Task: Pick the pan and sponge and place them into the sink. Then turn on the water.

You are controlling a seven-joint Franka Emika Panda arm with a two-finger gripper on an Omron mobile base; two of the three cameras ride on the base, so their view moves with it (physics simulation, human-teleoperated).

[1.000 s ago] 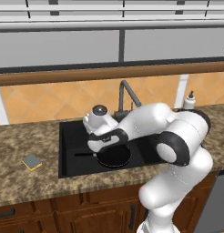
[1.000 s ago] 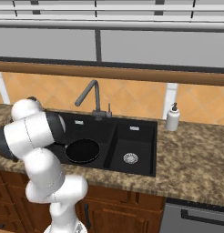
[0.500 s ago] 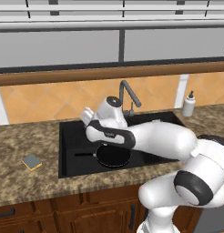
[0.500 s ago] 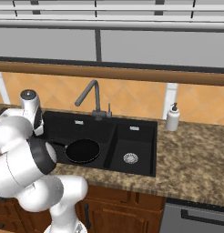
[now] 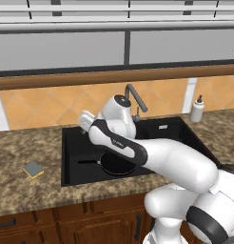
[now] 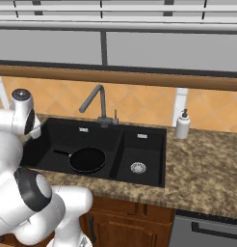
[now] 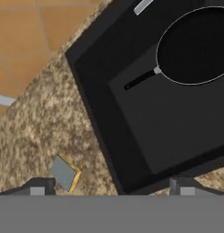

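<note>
the pan (image 6: 87, 159) lies flat in the large basin of the sink (image 6: 139, 176), its thin handle pointing toward the basin's left wall; in the hand view the pan (image 7: 196, 45) sits at the upper right with its handle reaching toward the basin's left wall; the sponge (image 5: 33, 169) rests on the speckled stone counter (image 5: 24, 190) to the left of the sink (image 5: 65, 157), grey-blue face up with a yellow edge showing, well apart from the pan (image 5: 118, 164); the gripper (image 7: 113, 185) hangs above the sink's left rim, between sponge and basin, its 2 fingertips (image 7: 43, 185) spread wide with nothing between them; the sponge (image 7: 64, 173) shows just beside the left fingertip; the faucet (image 6: 94, 103) stands behind the divider of the 2 basins; a white soap bottle (image 6: 182, 125) stands on the counter to the right of the sink.
</note>
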